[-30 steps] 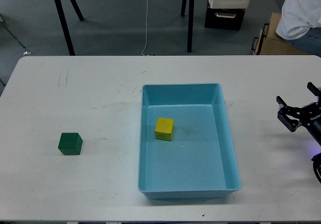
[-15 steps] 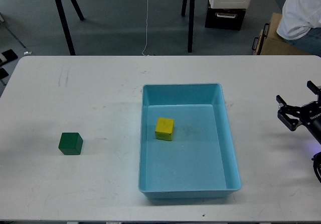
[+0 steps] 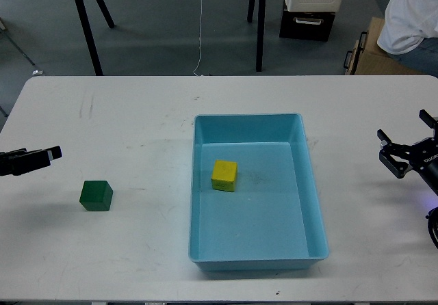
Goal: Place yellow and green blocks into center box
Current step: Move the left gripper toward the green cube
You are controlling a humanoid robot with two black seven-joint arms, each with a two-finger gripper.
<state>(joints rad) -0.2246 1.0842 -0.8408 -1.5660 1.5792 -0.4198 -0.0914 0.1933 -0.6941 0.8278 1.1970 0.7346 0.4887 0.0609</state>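
The yellow block (image 3: 224,175) lies inside the light-blue tray (image 3: 312,189), left of the tray's middle. The green block (image 3: 96,195) sits on the white table to the left, well apart from the tray. My left gripper (image 3: 48,155) reaches in from the left edge, up and to the left of the green block and not touching it; it is dark and seen side-on, so its fingers cannot be told apart. My right gripper (image 3: 402,130) is at the right edge, right of the tray, open and empty.
The white table (image 3: 137,113) carries only the tray and the green block. Beyond its far edge are black stand legs (image 3: 85,24), a hanging cable (image 3: 200,24), a black case (image 3: 306,21), a cardboard box (image 3: 369,55) and a seated person (image 3: 414,18).
My left gripper has come into view from the left edge, toward the green block. The right gripper, the blocks and the tray have not moved.
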